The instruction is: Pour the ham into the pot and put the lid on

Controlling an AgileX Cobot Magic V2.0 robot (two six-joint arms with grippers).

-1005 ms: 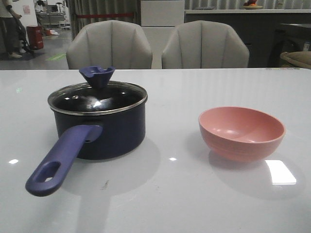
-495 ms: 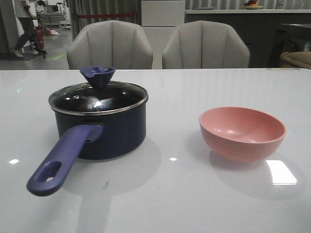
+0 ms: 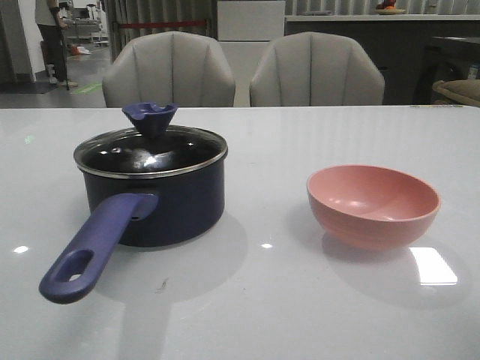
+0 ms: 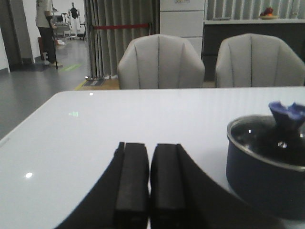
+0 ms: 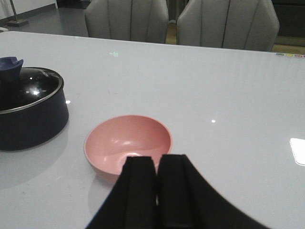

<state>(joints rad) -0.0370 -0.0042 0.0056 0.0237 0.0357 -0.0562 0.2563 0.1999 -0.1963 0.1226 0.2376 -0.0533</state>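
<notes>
You see the lid (image 3: 150, 146) seated on the pot (image 3: 154, 199) at the left, pink bowl (image 3: 373, 204) to its right — bare inside, no ham visible. Both the left gripper (image 4: 149, 179) and right gripper (image 5: 157, 188) have fingers pressed together, holding nothing.

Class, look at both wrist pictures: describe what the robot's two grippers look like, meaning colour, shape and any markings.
The left gripper and the right gripper look alike: matte black, each with two flat rectangular pads on arms that flare outward toward the base. No markings, cables or labels show.
</notes>
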